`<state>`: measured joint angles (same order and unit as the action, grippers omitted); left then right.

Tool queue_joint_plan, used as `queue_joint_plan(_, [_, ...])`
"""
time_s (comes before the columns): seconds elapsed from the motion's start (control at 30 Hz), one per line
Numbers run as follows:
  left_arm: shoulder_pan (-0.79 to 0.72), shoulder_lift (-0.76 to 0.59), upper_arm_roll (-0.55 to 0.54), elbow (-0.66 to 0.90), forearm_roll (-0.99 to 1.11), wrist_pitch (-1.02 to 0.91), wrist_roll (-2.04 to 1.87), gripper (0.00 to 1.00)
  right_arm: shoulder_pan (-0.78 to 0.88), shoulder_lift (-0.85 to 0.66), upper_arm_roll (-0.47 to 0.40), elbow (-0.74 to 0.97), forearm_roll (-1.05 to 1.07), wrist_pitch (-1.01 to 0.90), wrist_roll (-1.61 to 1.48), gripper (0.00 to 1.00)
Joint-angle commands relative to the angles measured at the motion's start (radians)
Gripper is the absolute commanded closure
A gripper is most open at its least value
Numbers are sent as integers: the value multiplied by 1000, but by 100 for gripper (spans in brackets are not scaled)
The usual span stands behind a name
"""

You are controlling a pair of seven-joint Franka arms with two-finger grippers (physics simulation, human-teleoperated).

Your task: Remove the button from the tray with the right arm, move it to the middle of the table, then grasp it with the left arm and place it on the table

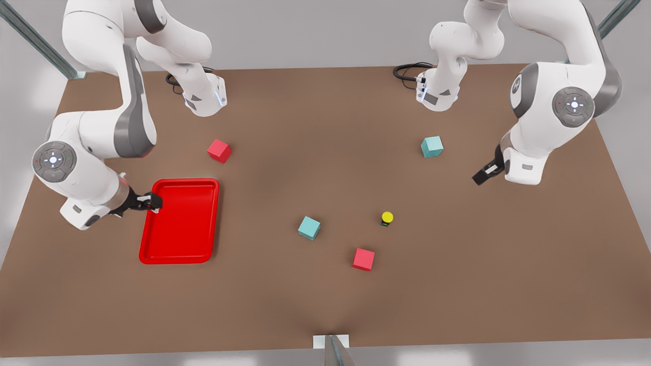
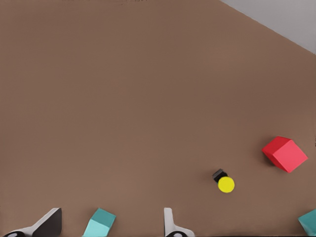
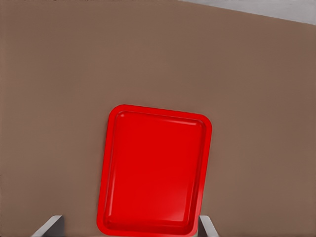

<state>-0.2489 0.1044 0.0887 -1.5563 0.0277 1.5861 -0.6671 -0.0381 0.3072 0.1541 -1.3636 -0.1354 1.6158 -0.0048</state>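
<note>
The button (image 1: 387, 218), a yellow dome on a small dark body, stands on the brown table (image 1: 325, 127) right of centre in the front view, free of both grippers. It also shows in the left wrist view (image 2: 224, 181). The red tray (image 1: 180, 221) lies at the front view's left with nothing in it; the tray (image 3: 153, 173) is also in the right wrist view. My right gripper (image 1: 152, 202) hangs open over the tray's left rim, its fingers wide apart (image 3: 128, 224). My left gripper (image 1: 485, 173) is open (image 2: 111, 217) and raised at the front view's right, well away from the button.
Two red cubes (image 1: 219, 150) (image 1: 363, 259) and two teal cubes (image 1: 432, 146) (image 1: 309, 227) are scattered over the table. One teal cube (image 2: 100, 223) lies on the table below my left gripper, and a red cube (image 2: 284, 154) sits beyond the button.
</note>
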Motion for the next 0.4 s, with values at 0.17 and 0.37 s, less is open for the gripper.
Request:
queue_joint_plan(0.17, [2,0,0,1,3,17,685,0,-2,-16,4,0,7,-11,-6,0])
queue_joint_plan(0.37, [2,-2,0,-1,3,17,685,0,0,-14,4,0,20,-22,-6,0])
